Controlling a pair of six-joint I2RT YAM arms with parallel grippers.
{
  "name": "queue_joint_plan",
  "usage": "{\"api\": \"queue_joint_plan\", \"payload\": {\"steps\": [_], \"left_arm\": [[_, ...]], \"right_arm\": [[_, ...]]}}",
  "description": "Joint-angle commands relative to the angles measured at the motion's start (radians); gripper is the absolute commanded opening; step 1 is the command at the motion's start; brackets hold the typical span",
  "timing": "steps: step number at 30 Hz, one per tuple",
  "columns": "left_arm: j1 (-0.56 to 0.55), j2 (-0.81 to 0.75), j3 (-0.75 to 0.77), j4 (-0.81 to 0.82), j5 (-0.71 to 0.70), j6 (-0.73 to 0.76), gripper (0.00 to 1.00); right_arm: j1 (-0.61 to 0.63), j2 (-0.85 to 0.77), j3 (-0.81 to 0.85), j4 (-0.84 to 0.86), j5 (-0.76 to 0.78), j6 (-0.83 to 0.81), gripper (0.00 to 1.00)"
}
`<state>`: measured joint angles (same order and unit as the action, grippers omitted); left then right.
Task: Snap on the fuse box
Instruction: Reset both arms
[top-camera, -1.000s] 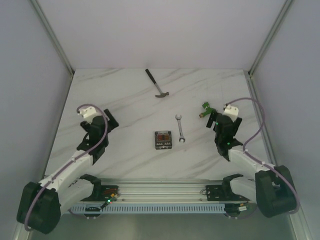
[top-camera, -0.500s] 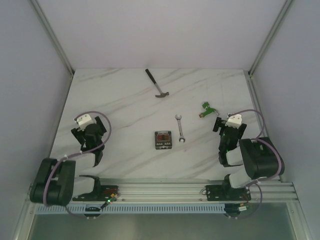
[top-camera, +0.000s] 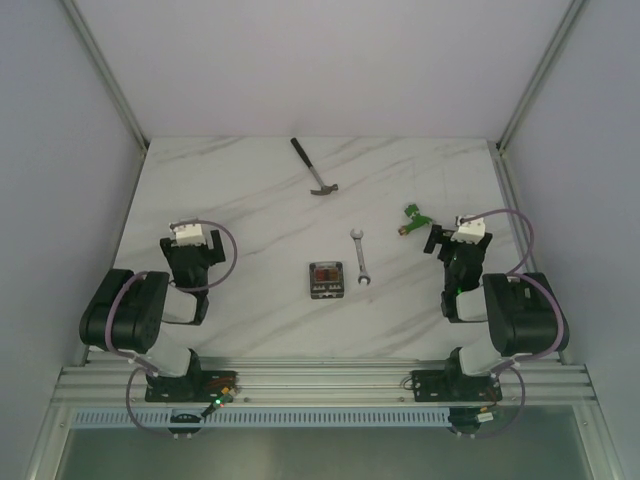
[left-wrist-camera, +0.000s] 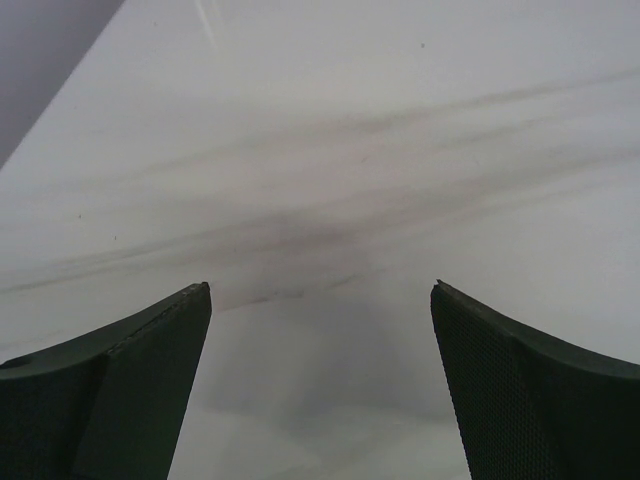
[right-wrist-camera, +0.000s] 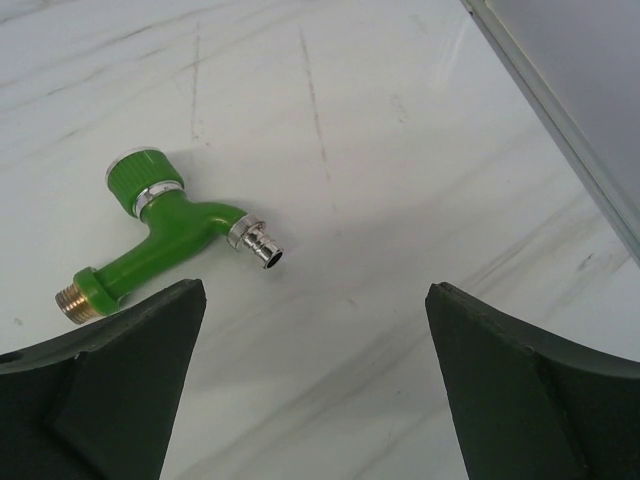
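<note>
The fuse box (top-camera: 325, 279) is a small black square box with reddish fuses inside. It lies on the marble table (top-camera: 250, 200) at the centre front, seen only in the top view. My left gripper (top-camera: 191, 250) is far to its left, open and empty, over bare marble (left-wrist-camera: 320, 290). My right gripper (top-camera: 456, 242) is far to its right, open and empty (right-wrist-camera: 315, 285). Both arms are folded back near their bases. Neither gripper touches the box.
A steel wrench (top-camera: 360, 258) lies just right of the fuse box. A green tap fitting (top-camera: 411, 218) lies ahead-left of my right gripper, also in the right wrist view (right-wrist-camera: 165, 230). A hammer (top-camera: 313, 167) lies at the back. The enclosure wall (right-wrist-camera: 570, 100) is close on the right.
Both arms have folded back toward their bases. The left gripper drew in and turned; the right gripper moved slightly right of the tap. The fuse box, wrench and hammer have not moved.
</note>
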<state>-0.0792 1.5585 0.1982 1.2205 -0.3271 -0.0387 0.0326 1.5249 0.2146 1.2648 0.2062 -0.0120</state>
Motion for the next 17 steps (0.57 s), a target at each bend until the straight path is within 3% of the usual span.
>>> {"api": "queue_joint_plan", "payload": {"steps": [1, 17], "left_arm": [[0.028, -0.004, 0.039, 0.064, 0.089, 0.017, 1.0], [0.029, -0.01, 0.038, 0.057, 0.094, 0.019, 1.0]], "right_arm": [[-0.007, -0.002, 0.017, 0.022, -0.02, 0.004, 1.0], [-0.013, 0.0, 0.023, 0.011, -0.03, 0.007, 1.0]]}}
